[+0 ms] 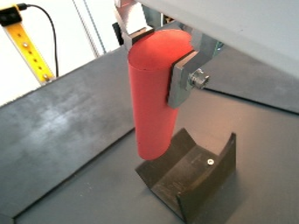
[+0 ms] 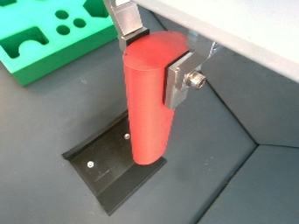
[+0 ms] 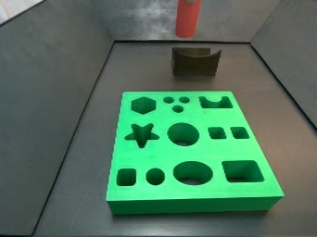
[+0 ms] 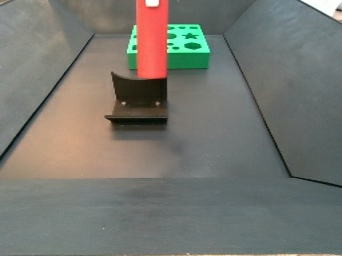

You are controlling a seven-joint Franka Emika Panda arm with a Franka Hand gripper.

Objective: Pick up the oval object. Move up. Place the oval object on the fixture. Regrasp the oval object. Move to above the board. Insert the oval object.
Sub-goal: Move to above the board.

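The oval object (image 1: pixel 158 96) is a smooth red peg hanging upright, seen in both wrist views (image 2: pixel 152 101) and both side views (image 3: pixel 187 17) (image 4: pixel 151 38). My gripper (image 1: pixel 149 54) is shut on its upper end, silver fingers (image 2: pixel 181 80) pressing its two sides. The peg's lower end hovers just above the fixture (image 1: pixel 187 171), the dark notched bracket on the floor (image 2: pixel 111 162) (image 3: pixel 195 60) (image 4: pixel 136 97). Whether peg and fixture touch is unclear. The green board (image 3: pixel 186 153) with shaped holes lies flat beyond the fixture (image 4: pixel 178 45) (image 2: pixel 47 39).
Dark sloping walls (image 3: pixel 50 83) enclose the grey floor on both sides (image 4: pixel 267 90). A yellow ruler and black cable (image 1: pixel 30 48) sit outside the enclosure.
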